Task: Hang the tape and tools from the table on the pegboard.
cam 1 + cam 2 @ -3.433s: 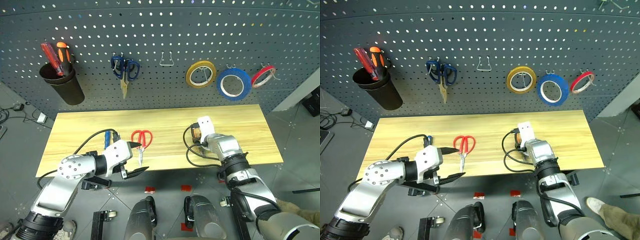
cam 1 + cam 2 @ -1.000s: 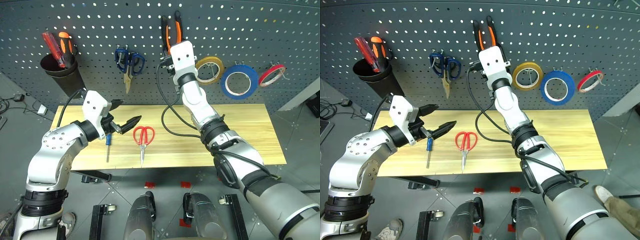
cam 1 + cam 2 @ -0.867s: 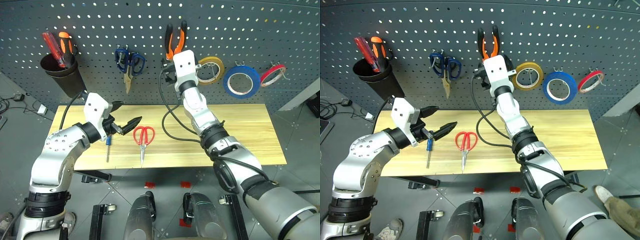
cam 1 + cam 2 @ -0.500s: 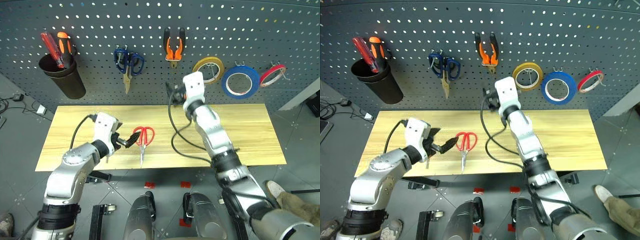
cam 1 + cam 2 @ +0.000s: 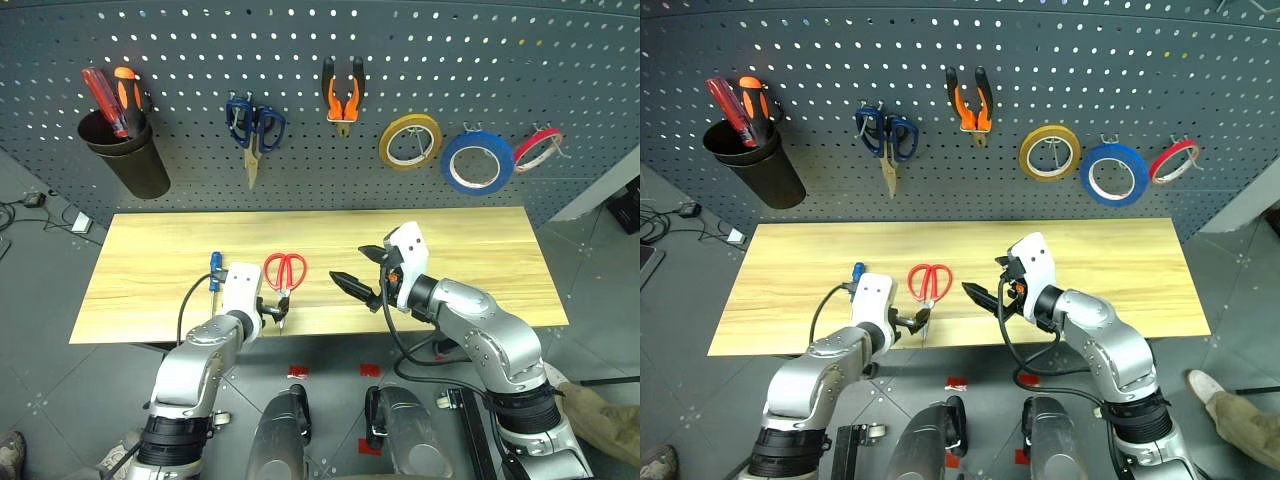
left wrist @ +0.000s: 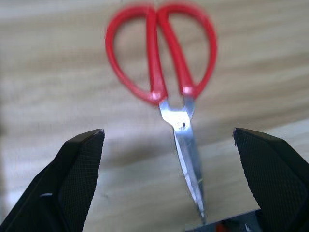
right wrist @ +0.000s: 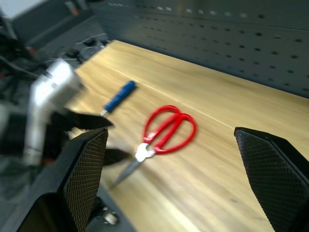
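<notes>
- Left gripper (image 5: pixel 271 311) has dropped low, jaws spread astride the red scissors (image 5: pixel 284 277) blades
- Right gripper (image 5: pixel 358 281), spread and empty, has backed off the pliers (image 5: pixel 343 90), now hung on the pegboard (image 5: pixel 420 60); 2 tools remain

Dark grey pegboard (image 5: pixel 500 60) dotted with pale holes, light wood-grain table (image 5: pixel 150 250). Red-handled scissors (image 5: pixel 283 280), blue-handled screwdriver (image 5: pixel 214 270), orange-and-black pliers (image 5: pixel 343 92), blue tape (image 5: pixel 477 163), yellow roll (image 5: pixel 409 142), thin red roll (image 5: pixel 537 150), black cup (image 5: pixel 128 158).
</notes>
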`<act>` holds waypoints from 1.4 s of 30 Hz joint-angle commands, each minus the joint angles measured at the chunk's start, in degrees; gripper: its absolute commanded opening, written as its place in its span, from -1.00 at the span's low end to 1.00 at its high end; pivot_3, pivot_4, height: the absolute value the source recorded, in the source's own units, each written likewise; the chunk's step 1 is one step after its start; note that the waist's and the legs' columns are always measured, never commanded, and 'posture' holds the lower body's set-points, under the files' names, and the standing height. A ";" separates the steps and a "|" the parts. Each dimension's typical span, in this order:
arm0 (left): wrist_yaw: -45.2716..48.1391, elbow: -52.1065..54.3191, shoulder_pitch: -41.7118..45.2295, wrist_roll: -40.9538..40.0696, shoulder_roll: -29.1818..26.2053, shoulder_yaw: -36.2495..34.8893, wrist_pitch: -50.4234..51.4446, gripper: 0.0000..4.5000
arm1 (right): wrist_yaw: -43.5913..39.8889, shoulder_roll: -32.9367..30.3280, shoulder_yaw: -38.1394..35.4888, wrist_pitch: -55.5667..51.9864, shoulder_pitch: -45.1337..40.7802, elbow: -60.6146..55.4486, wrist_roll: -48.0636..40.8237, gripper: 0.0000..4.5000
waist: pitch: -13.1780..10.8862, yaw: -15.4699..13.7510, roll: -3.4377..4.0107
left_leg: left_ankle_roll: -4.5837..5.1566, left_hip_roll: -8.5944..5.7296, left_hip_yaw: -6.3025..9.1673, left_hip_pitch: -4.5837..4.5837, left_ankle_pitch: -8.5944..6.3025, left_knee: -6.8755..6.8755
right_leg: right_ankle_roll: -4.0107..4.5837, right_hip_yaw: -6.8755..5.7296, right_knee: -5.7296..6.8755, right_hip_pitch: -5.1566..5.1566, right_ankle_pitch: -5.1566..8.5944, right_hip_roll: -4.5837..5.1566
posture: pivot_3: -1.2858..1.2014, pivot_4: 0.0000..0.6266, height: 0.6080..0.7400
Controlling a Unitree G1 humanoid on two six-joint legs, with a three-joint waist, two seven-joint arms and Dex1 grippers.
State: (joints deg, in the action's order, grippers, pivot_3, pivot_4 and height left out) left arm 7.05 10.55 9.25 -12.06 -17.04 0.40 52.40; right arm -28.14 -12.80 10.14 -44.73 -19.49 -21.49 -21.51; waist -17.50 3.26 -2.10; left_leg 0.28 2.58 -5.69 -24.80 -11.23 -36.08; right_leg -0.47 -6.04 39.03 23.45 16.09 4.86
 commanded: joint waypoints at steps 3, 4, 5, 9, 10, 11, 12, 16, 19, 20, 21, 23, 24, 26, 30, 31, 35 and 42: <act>-2.37 -7.74 3.10 3.47 2.72 0.88 -2.28 1.00 | 0.54 0.41 -0.66 -0.34 -0.67 -2.21 -1.30 0.99 | 0.03 -0.03 -0.04 | -0.01 -0.02 -0.01 -0.01 0.00 -0.01 | -0.01 0.00 -0.02 0.00 -0.02 0.02 | -0.13 -0.14 1.00; -2.36 -9.05 3.70 3.63 3.20 0.77 -2.57 1.00 | 0.66 0.43 -0.79 -0.43 -0.68 -2.24 -1.35 0.99 | 0.04 -0.02 -0.07 | -0.01 -0.02 -0.01 -0.02 0.01 -0.01 | -0.01 -0.02 -0.02 0.00 -0.02 0.02 | -0.13 -0.14 1.00; -2.28 -10.35 4.28 3.95 3.46 0.91 -3.00 1.00 | 0.77 0.46 -0.95 -0.51 -0.67 -2.24 -1.43 0.99 | 0.05 -0.02 -0.08 | -0.02 -0.02 -0.01 -0.03 0.01 -0.01 | -0.01 -0.03 -0.02 0.00 -0.03 0.02 | -0.13 -0.14 1.00; -1.71 -15.45 6.49 4.74 5.18 1.42 -4.22 1.00 | 1.44 0.74 -1.56 -0.78 -0.38 -2.27 -1.73 0.99 | 0.11 0.00 -0.10 | -0.18 -0.02 -0.01 -0.02 0.10 -0.01 | -0.01 -0.04 -0.02 -0.01 -0.03 0.03 | -0.14 -0.15 1.00; -1.38 -16.31 6.90 4.87 5.54 1.70 -4.39 1.00 | 1.50 0.72 -1.66 -0.87 -0.31 -2.37 -1.80 0.99 | 0.13 0.01 -0.10 | -0.19 -0.02 -0.01 -0.02 0.11 -0.01 | -0.01 -0.05 -0.02 -0.01 -0.03 0.03 | -0.14 -0.15 1.00; -0.93 -17.04 7.23 5.15 5.69 2.22 -4.60 1.00 | 1.61 0.78 -1.76 -0.97 -0.26 -2.44 -1.87 0.99 | 0.17 0.02 -0.10 | -0.19 -0.02 -0.01 -0.01 0.11 -0.01 | -0.02 -0.05 -0.02 -0.02 -0.03 0.03 | -0.14 -0.16 1.00; -0.61 -17.51 7.43 5.40 5.81 2.60 -4.66 1.00 | 1.71 0.84 -1.89 -1.05 -0.23 -2.49 -1.94 0.99 | 0.23 0.03 -0.10 | -0.19 -0.03 -0.01 -0.01 0.11 -0.01 | -0.02 -0.04 -0.02 -0.03 -0.03 0.03 | -0.14 -0.16 1.00; 0.92 -18.94 7.84 5.90 5.95 3.63 -4.42 1.00 | 2.58 1.68 -2.83 -1.84 -0.29 -2.16 -2.70 0.99 | 0.39 0.04 -0.07 | -0.20 -0.03 0.00 0.02 0.12 -0.02 | -0.02 -0.05 -0.01 -0.06 -0.04 0.03 | -0.15 -0.18 1.00; 2.40 -19.50 7.87 6.31 5.44 4.60 -4.14 1.00 | 3.07 2.21 -3.86 -2.41 -0.50 -1.47 -3.21 0.99 | 0.62 0.06 -0.03 | -0.20 -0.03 0.00 0.04 0.12 -0.02 | -0.02 -0.06 -0.01 -0.09 -0.04 0.03 | -0.14 -0.19 1.00; 2.92 -19.60 7.74 6.32 5.35 4.86 -4.02 1.00 | 3.31 2.31 -4.16 -2.46 -0.63 -1.19 -3.42 0.99 | 0.74 0.06 -0.03 | -0.20 -0.03 0.01 0.04 0.12 -0.02 | -0.02 -0.06 -0.01 -0.10 -0.04 0.03 | -0.14 -0.19 1.00; 3.53 -19.68 7.60 6.24 5.29 5.02 -3.86 1.00 | 3.57 2.44 -4.38 -2.53 -0.77 -0.98 -3.65 0.99 | 0.89 0.05 -0.01 | -0.20 -0.03 0.00 0.04 0.12 -0.03 | -0.02 -0.06 -0.01 -0.10 -0.04 0.03 | -0.15 -0.19 1.00; 4.09 -19.84 7.38 6.09 5.46 4.84 -3.48 0.92 | 4.01 2.75 -4.71 -2.72 -0.98 -0.75 -4.02 1.00 | 1.13 0.04 0.00 | -0.19 -0.04 0.00 0.04 0.11 -0.03 | -0.03 -0.06 -0.02 -0.11 -0.04 0.04 | -0.15 -0.19 1.00; 4.59 -19.79 7.17 5.94 5.58 5.07 -2.95 0.83 | 4.20 3.00 -5.01 -3.02 -1.07 -0.70 -4.30 1.00 | 1.26 0.04 0.01 | -0.19 -0.04 0.00 0.04 0.11 -0.03 | -0.03 -0.06 -0.02 -0.12 -0.04 0.04 | -0.15 -0.19 1.00; 5.71 -19.59 6.84 5.68 5.61 5.62 -2.15 0.62 | 4.41 3.35 -5.34 -3.44 -1.15 -0.65 -4.57 1.00 | 1.50 0.05 0.03 | -0.18 -0.04 0.00 0.05 0.11 -0.03 | -0.03 -0.05 -0.02 -0.12 -0.04 0.04 | -0.15 -0.20 1.00; 7.66 -19.58 6.74 5.76 5.07 6.11 -0.75 0.05 | 4.67 3.45 -5.64 -3.99 -1.29 -0.63 -5.11 1.00 | 1.68 0.06 0.16 | -0.12 -0.03 0.00 0.12 0.07 -0.03 | -0.04 -0.06 -0.02 -0.17 -0.04 0.04 | -0.15 -0.21 1.00; 7.78 -19.89 6.85 5.83 4.96 5.82 -0.50 -0.12 | 4.70 3.42 -5.72 -4.14 -1.32 -0.65 -5.33 1.00 | 1.71 0.06 0.18 | -0.01 -0.03 0.00 0.12 0.00 -0.03 | -0.04 -0.06 -0.02 -0.17 -0.04 0.04 | -0.15 -0.21 1.00; 8.50 -21.06 7.43 6.07 3.77 4.59 -0.35 -0.67 | 3.21 2.20 -5.20 -4.80 -1.09 -1.36 -6.52 1.00 | 1.80 0.09 0.21 | 0.01 -0.03 0.01 0.12 -0.01 -0.04 | -0.04 -0.05 -0.02 -0.18 -0.03 0.03 | -0.15 -0.22 1.00; 7.15 -18.87 6.93 5.13 3.23 -0.36 0.49 -0.85 | -3.74 -4.89 1.74 -0.40 -1.04 -3.94 -3.95 1.00 | 1.81 0.54 0.20 | 0.02 -0.03 0.00 0.12 -0.01 -0.04 | -0.05 -0.05 -0.03 -0.18 -0.03 0.02 | -0.16 -0.23 1.00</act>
State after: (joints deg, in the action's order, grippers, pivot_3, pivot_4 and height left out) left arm 15.26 -7.18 18.00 -6.78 -13.31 1.39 50.96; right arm -30.06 -17.21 10.94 -46.87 -20.02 -22.43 -25.76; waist -15.69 3.81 -1.91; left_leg 0.30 2.56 -5.68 -24.68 -11.24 -36.12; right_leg -0.52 -6.10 39.01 23.27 16.06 4.87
